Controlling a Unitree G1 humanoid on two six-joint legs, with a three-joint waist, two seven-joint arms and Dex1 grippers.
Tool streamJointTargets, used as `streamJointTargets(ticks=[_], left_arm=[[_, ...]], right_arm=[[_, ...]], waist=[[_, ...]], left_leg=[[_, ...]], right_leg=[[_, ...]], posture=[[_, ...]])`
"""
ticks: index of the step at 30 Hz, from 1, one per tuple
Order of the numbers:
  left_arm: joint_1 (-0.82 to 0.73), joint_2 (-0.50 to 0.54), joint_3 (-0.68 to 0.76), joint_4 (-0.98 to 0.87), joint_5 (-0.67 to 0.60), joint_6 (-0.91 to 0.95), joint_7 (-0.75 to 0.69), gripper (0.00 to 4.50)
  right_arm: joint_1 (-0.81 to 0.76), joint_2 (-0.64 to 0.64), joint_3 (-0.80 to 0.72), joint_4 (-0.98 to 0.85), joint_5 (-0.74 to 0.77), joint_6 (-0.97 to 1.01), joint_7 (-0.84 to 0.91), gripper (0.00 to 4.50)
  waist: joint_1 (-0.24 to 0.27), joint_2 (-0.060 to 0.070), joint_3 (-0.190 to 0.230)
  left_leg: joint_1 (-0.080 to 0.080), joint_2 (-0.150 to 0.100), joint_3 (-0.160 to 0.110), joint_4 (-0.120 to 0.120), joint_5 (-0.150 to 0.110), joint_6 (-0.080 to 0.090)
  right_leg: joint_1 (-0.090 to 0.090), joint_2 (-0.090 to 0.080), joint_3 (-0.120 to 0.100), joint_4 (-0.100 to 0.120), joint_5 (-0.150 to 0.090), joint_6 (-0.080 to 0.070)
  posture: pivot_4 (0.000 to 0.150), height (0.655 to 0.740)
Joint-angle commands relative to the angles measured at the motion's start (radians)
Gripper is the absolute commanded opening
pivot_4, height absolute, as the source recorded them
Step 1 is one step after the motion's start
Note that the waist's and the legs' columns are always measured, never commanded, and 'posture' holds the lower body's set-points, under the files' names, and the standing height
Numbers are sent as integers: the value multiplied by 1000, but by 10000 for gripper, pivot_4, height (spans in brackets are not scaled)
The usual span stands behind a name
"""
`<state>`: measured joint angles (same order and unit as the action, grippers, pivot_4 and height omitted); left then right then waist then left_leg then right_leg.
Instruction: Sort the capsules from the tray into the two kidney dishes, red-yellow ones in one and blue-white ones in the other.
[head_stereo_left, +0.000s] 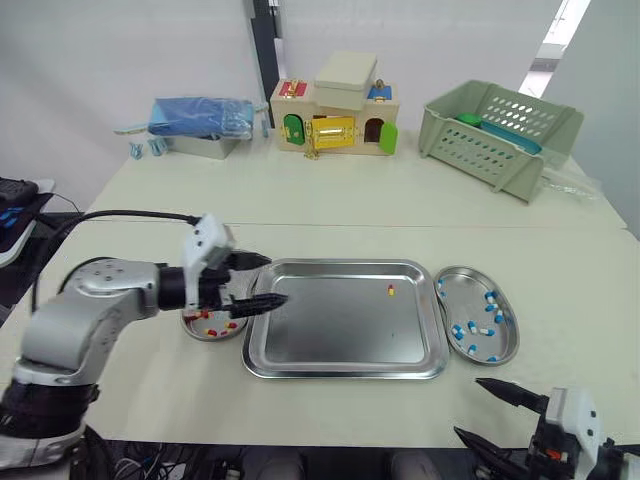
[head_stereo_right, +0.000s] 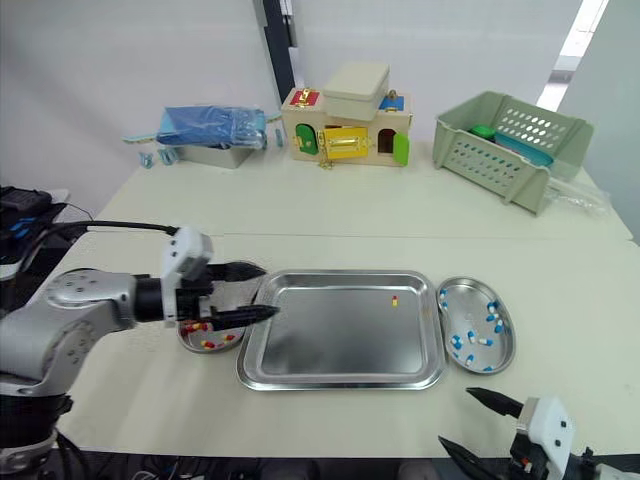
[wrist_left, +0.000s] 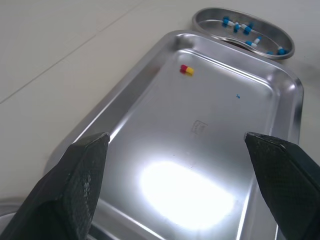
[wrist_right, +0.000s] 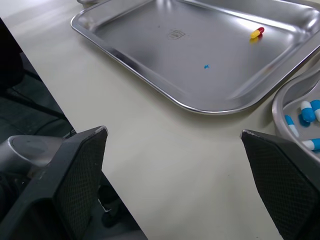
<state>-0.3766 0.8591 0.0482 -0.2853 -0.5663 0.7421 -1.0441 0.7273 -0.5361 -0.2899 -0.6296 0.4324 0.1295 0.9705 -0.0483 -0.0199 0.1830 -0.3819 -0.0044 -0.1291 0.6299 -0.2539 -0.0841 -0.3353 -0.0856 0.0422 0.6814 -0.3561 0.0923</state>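
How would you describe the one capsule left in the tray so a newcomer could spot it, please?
Find the large steel tray on the table. Near its far right corner, toward the kidney dish of blue-white capsules, lies one capsule. It is red and yellow, the only one in the tray.

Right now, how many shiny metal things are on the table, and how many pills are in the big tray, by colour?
Tray: 1
Kidney dishes: 2, the left dish and the right dish
Red-yellow capsule in the tray: 1
Blue-white capsules in the tray: 0
Total: 4
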Motion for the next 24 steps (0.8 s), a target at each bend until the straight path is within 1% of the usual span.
streamJointTargets(ticks=[1,3,6,11,19,24], left_arm=[[-95,-78,-159,41,84,-79,-26,44650],[-152,-143,-235,90,135,-115,-20,44650],[-252,-249,-337,213,230,-178,-1,44650],[-390,-421,-435,455,366,-308,39,44650],[-476,-552,-477,684,474,-462,10,44650],[-493,-604,-492,773,519,-519,-16,44650]], right_arm=[[-12,34,42,-22,-40,-42,-63,45000],[-23,55,62,-16,-53,-51,-96,45000],[-43,90,96,-11,-78,-59,-153,45000],[-39,154,158,-32,-131,-88,-245,45000],[-9,224,237,-102,-187,-117,-369,45000],[-3,223,285,-136,-218,-106,-411,45000]], waist=[[8,0,0],[11,0,0],[17,-1,0],[16,-1,0],[10,0,0],[11,0,0]], left_leg=[[0,0,0,0,0,0],[-1,-1,0,1,0,0],[-1,-1,-1,1,0,0],[-1,-1,-1,1,0,0],[-1,-1,-1,1,0,0],[-2,-1,-1,1,0,0]], right_leg=[[0,0,-1,0,0,0],[0,0,0,-1,0,0],[0,0,-1,-1,0,0],[0,0,-1,-1,0,0],[-1,0,-1,0,0,0],[-1,0,-1,-1,0,0]], posture=[[1500,7400],[1500,7400],[1500,7400],[1500,7400],[1500,7400],[1500,7400]])
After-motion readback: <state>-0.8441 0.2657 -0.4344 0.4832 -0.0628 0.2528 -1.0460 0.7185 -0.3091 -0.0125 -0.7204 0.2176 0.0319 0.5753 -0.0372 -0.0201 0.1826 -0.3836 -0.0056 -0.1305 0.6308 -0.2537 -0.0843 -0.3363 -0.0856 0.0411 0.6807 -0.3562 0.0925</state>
